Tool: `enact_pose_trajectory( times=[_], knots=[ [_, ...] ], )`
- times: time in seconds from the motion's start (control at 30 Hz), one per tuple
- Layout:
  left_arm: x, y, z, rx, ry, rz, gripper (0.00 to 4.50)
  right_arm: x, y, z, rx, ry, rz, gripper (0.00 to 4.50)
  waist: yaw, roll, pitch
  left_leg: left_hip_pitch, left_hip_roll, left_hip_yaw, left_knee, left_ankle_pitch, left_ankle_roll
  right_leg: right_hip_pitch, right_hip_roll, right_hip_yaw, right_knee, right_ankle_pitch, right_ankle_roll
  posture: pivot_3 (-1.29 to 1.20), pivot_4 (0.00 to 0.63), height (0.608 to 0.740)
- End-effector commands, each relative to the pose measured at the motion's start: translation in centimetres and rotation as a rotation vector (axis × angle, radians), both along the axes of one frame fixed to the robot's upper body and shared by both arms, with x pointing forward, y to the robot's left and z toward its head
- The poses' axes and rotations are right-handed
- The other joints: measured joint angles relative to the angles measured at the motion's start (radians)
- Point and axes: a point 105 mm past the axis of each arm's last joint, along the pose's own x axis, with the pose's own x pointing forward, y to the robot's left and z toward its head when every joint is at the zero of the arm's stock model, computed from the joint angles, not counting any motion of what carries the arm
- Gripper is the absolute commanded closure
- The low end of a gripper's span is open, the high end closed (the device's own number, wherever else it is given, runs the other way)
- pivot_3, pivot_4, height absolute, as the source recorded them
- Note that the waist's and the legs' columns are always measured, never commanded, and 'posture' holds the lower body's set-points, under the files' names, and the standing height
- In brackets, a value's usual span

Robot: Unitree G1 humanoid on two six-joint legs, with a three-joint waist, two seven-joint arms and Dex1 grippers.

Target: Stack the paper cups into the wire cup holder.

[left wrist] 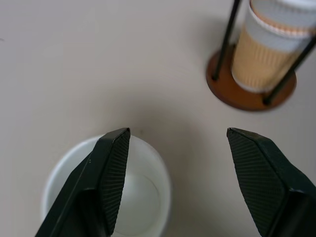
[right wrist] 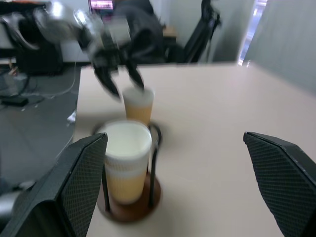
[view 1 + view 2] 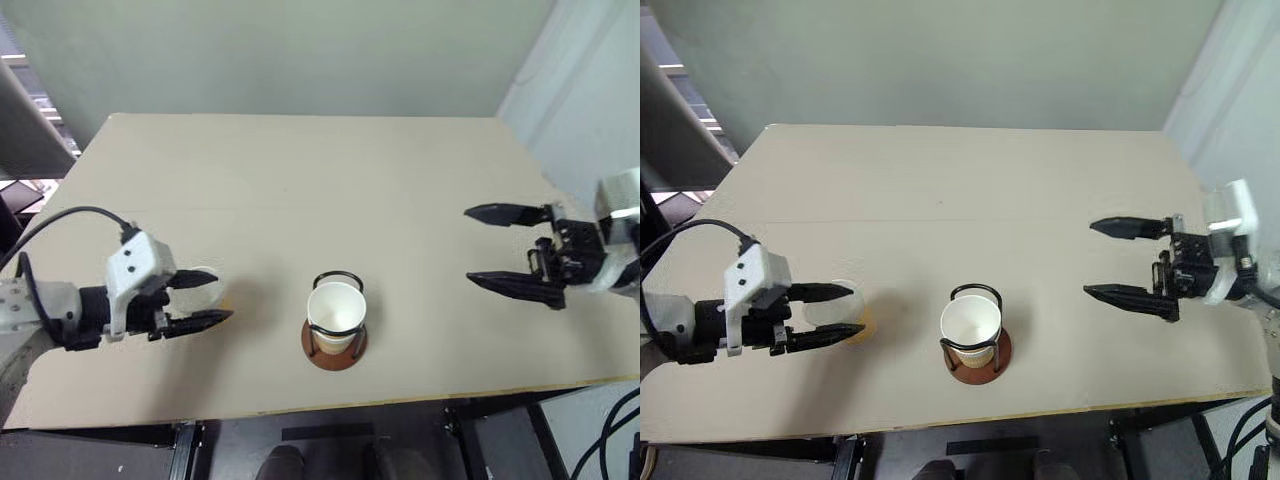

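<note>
I am looking down on a beige bench [image 3: 320, 180] with the wire cup holder [image 3: 334, 338] standing near its front edge, about midway between my 2 arms. Its black wire loops are rising from a round reddish-brown base, and cups [image 3: 335, 312] are sitting upright inside it. From my left wrist view I am seeing a second rim band below the top rim [image 1: 281, 15], so this is probably 2 cups nested, though the head views are showing just 1 white mouth.

My left gripper [image 3: 835, 312] is reaching in low from the left, pointing toward the holder, with its fingers [image 1: 111, 168] spread apart. A single paper cup [image 3: 845, 318] is standing upright on the bench beneath them, well left of the holder. In my left wrist view 1 finger is crossing over the cup's white mouth [image 1: 143, 197] while the other is hanging over bare bench beside it; I cannot tell whether either finger is touching the rim.

My right gripper [image 3: 485, 245] is hovering off to the right of the holder, well apart from it, pointing left. Its fingers [image 3: 505, 213] are standing wide open and holding nothing, and between them my right wrist view is showing the holder [image 2: 129, 207] and, beyond it, the lone cup [image 2: 138, 106] under my left gripper [image 2: 123, 81].
</note>
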Motion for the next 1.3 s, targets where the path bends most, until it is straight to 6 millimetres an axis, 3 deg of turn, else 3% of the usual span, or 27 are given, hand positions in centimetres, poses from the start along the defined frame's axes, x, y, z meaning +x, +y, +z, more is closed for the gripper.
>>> enact_pose_trajectory(
  times=[0.03, 0.13, 0.73, 0.83, 1.07, 1.3],
  knots=[
    [0.2, 0.8, 0.4, 0.111, -0.026, -0.025, 1.14, -1.9, 0.5, 1.6, 0.028, -0.039, 0.021, 0.03, 0.000, 0.000, 0.000, 0.000, 0.000, 0.000, 0.000, 0.000, 0.000, 0.000, 0.000, 0.000, 0.000, 0.000, 0.000, 0.00, 0.150, 0.740],
    [1.0, 1.9, 0.2, 0.192, -0.031, 0.000, 1.14, -2.1, 0.7, 1.8, 0.036, -0.045, 0.005, 0.03, 0.000, 0.000, 0.000, 0.000, 0.000, -0.002, 0.000, -0.001, 0.001, 0.000, 0.000, 0.000, 0.000, -0.001, -0.001, 0.00, 0.150, 0.740],
    [1.7, 1.4, -1.9, 0.247, 0.031, -0.055, 1.14, -2.3, 1.0, 1.0, -0.013, -0.023, 0.000, 0.03, 0.002, -0.001, -0.001, -0.002, 0.000, -0.007, 0.000, -0.003, 0.003, -0.002, -0.004, -0.001, 0.000, -0.001, -0.001, 0.00, 0.150, 0.740],
    [2.0, 1.4, -2.2, 0.253, 0.029, -0.057, 1.75, -2.7, 0.9, 0.8, -0.025, -0.006, 0.011, 0.00, 0.002, -0.001, -0.001, -0.002, 0.000, -0.007, 0.000, -0.003, 0.003, -0.002, -0.005, -0.001, 0.000, -0.001, -0.001, 0.00, 0.150, 0.740],
    [2.2, 1.2, -2.1, 0.250, 0.028, -0.083, 4.31, -3.0, 0.8, 0.9, -0.032, 0.012, 0.020, 0.00, 0.002, -0.001, -0.001, -0.002, 0.000, -0.006, 0.000, -0.003, 0.003, -0.002, -0.004, -0.001, 0.000, -0.001, -0.001, 0.00, 0.150, 0.740],
    [1.6, -0.6, 0.0, 0.153, 0.016, -0.193, 4.43, -3.4, 0.9, 1.4, -0.011, 0.033, 0.034, 0.00, 0.003, -0.001, -0.001, -0.002, 0.000, -0.006, 0.000, -0.003, 0.003, -0.002, -0.004, -0.001, 0.000, -0.001, -0.001, 0.00, 0.150, 0.740]
  ],
)
